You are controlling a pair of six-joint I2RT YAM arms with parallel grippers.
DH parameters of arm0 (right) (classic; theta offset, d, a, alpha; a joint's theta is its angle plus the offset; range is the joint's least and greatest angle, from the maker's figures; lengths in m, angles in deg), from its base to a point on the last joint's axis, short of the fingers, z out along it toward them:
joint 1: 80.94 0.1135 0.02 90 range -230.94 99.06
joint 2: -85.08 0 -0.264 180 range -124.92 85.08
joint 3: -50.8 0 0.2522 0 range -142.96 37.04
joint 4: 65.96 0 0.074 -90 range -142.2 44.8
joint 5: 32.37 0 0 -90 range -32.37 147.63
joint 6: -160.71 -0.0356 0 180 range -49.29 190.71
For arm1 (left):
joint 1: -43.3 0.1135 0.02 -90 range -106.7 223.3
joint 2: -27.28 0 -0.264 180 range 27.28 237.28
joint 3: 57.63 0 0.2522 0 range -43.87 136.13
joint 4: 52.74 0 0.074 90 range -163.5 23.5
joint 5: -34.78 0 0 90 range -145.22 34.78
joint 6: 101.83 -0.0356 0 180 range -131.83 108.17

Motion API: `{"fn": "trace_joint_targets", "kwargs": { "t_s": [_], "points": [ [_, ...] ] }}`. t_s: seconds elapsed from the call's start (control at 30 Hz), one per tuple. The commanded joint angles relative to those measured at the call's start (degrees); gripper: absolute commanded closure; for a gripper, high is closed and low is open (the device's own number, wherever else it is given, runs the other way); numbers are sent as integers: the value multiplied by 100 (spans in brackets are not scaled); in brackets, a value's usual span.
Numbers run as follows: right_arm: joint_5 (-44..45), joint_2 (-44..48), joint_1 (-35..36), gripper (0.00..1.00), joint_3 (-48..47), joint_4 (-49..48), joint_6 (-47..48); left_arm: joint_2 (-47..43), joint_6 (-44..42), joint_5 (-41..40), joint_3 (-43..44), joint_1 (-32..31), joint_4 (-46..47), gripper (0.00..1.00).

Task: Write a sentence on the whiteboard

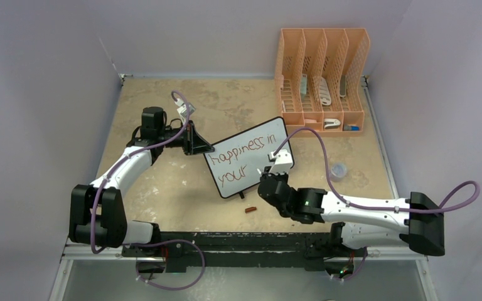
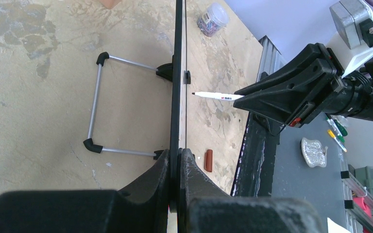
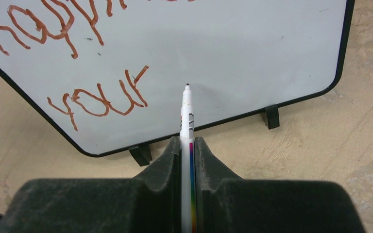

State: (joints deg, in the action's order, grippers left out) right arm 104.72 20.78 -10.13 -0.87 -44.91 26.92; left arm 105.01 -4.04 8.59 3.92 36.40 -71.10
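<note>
- Right claw (image 3: 188,141) pinches the marker (image 3: 186,109); we see its tip just short of the whiteboard (image 3: 252,53), right of "your".
- Left claw (image 2: 179,154) clamps the board's edge as it stands on the tabletop (image 1: 176,194), writing (image 1: 245,150) reading "happiness in your".

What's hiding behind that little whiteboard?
A silver wire stand with black corners, resting on the table. The back face of the whiteboard is hidden, seen only edge-on.

whiteboard (image 3: 233,53): smooth, faintly glossy white face, thin black plastic frame | stand (image 2: 95,102): bare metal rod, black plastic corner pieces | marker (image 3: 187,107): glossy white plastic barrel | left claw (image 2: 177,154), right claw (image 3: 188,141): matt black plastic, slightly grainy | bench (image 1: 163,188): matt, mottled beige, worn-looking | file rack (image 1: 321,78): perforated orange plastic
</note>
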Motion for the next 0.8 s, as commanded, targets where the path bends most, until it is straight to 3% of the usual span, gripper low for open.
{"fn": "trace_joint_targets", "kwargs": {
  "t_s": [0.0,0.77],
  "points": [
    [322,128,-56,100,-10,-138,-65,57,-261,-573,-3,-49,-329,100],
    [212,-123,-282,100,-85,-703,433,102,-234,-542,1,-49,-303,100]
  ]
}}
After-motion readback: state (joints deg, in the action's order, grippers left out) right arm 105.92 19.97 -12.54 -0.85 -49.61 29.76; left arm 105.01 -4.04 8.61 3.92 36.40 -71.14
